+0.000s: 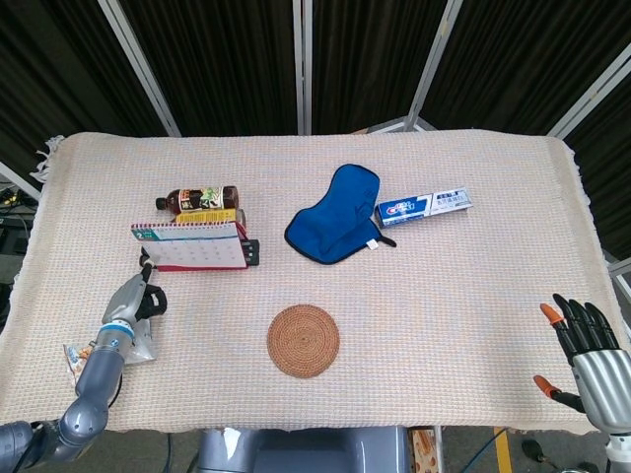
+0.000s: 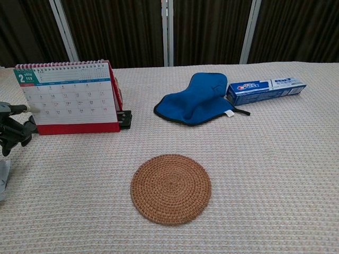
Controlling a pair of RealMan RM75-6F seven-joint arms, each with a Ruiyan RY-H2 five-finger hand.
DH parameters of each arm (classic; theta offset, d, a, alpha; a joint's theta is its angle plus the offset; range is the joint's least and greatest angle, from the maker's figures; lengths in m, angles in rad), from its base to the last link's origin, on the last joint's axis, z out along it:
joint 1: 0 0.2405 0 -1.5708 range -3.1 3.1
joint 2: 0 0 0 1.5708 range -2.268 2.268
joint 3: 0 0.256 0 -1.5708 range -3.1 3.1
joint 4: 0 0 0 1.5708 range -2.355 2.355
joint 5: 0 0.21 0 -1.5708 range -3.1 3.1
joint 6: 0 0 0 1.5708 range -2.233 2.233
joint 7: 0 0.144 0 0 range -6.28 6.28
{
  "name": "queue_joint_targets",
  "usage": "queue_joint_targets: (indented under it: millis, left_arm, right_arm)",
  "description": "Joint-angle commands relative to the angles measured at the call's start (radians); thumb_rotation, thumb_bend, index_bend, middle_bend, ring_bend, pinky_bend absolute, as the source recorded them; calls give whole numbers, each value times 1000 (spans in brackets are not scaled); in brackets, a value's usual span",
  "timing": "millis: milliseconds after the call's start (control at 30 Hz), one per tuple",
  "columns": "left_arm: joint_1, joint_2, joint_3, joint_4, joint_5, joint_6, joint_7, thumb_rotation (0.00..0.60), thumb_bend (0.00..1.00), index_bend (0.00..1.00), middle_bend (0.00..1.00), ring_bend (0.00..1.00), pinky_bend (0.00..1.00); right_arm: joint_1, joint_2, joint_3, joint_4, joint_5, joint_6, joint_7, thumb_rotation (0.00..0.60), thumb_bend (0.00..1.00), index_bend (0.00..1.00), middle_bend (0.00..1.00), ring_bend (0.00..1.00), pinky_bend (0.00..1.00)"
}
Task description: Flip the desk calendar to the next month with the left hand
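Observation:
The desk calendar (image 1: 190,247) (image 2: 68,98) stands upright on a red base at the left of the table, showing a February page with a spiral binding on top. My left hand (image 1: 137,295) (image 2: 13,126) is just in front of and left of it, one fingertip reaching to the lower left edge of the page; it holds nothing. My right hand (image 1: 584,340) hovers over the table's front right corner, fingers spread, empty; the chest view does not show it.
A brown drink bottle (image 1: 198,198) lies behind the calendar. A blue cloth mitt (image 1: 335,216) (image 2: 197,100) and a toothpaste box (image 1: 424,207) (image 2: 265,89) lie at centre right. A woven coaster (image 1: 303,340) (image 2: 170,188) sits near the front. A foil packet (image 1: 118,350) lies under my left forearm.

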Motion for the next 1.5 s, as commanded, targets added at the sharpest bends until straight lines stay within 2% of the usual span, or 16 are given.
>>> queue_joint_targets:
  millis: [33,333,500,667,767,800,900,1067,1167,1200,1233,1300,1400,1500]
  left_arm:
    - [-20,-8,-6,5,-24,-5,7,600,747,0,682,714,625]
    - [-60,5,-12,-46,7,11,30,600,751,0,682,714,625]
    - [-62,25,-9,-117,69,43,23,600,750,0,682,714,625]
    - [-43,44,-1,-176,174,94,-6,600,750,0,681,714,625]
    - [-18,35,14,-179,311,187,-11,600,751,0,677,711,618]
    - [-8,23,29,-159,394,247,6,600,750,0,665,701,609]
    - [8,-12,62,-100,534,344,37,600,737,0,566,614,547]
    - [-4,-6,73,-65,572,349,104,600,699,0,259,363,341]
    - [-21,17,76,-64,566,331,175,600,507,0,78,198,167]
    - [-29,26,75,-67,553,320,201,600,395,0,33,134,114]
    - [-38,36,74,-70,533,304,229,600,300,0,8,77,78]
    - [-53,50,71,-75,497,277,265,600,186,0,0,15,34]
    - [-105,76,58,-42,416,208,353,600,84,0,0,0,0]
    - [-129,78,44,-12,371,179,372,600,27,0,0,0,0]
  right_arm:
    - [0,0,0,0,-3,4,0,600,39,0,0,0,0]
    - [0,0,0,2,-1,3,2,600,38,0,0,0,0]
    - [-2,1,0,0,-4,9,3,600,38,0,0,0,0]
    - [-3,2,-1,-1,-5,11,3,600,38,0,0,0,0]
    - [-4,2,0,0,-8,15,3,600,38,0,0,0,0]
    - [-4,0,0,2,-13,19,4,600,39,0,0,0,0]
    - [-4,-4,-1,7,-23,25,4,600,38,0,0,0,0]
    - [-4,-11,-1,13,-30,31,1,600,38,0,0,0,0]
    - [-2,-16,2,18,-32,34,1,600,37,0,0,0,0]
    - [-2,-19,3,21,-34,37,4,600,38,0,0,0,0]
    - [0,-22,5,25,-35,40,6,600,38,0,0,0,0]
    - [0,-25,6,31,-38,44,9,600,39,0,0,0,0]
    - [0,-31,10,43,-37,53,16,600,38,0,0,0,0]
    - [2,-35,14,52,-32,51,21,600,38,0,0,0,0]
